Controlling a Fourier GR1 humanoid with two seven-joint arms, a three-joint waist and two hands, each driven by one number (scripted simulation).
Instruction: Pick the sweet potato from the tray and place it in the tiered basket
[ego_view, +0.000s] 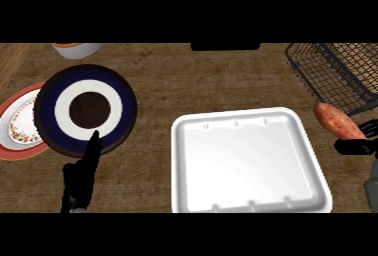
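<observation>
Right hand (354, 146): at the view's right edge, only partly shown. Its black fingers look curled round the lower end of the sweet potato and hold it off the bench.
Sweet potato (337, 120): orange-brown, long and tapered, tilted so its upper end leans left. It is out of the tray, just beside the tray's right rim and just below the basket's near corner.
How it should handle: likely a stiff, solid root, fairly heavy for its size. The skin looks dry and matt, so it should not be slippery, and it is not fragile.
Where to hold: held by one end, the long free part could swing or pivot. The thick middle looks the steadier place to take it.
Tiered basket (332, 70): black wire mesh in the upper right, partly cut off by the view's edge, near the sweet potato.
Tray (247, 160): white, shallow, with rounded corners, at the centre right of the bench. Nothing shows in it.
Left hand (81, 170): lower left, resting, fingers straight and pointing up, holding nothing. One fingertip overlaps the blue plate's lower edge.
Bench (192, 90): brown, with a worn wood grain.
Other things: a blue plate (87, 110) with a white ring and dark centre overlaps a red-rimmed plate (18, 127). A cup (74, 49) sits at the top left.
</observation>
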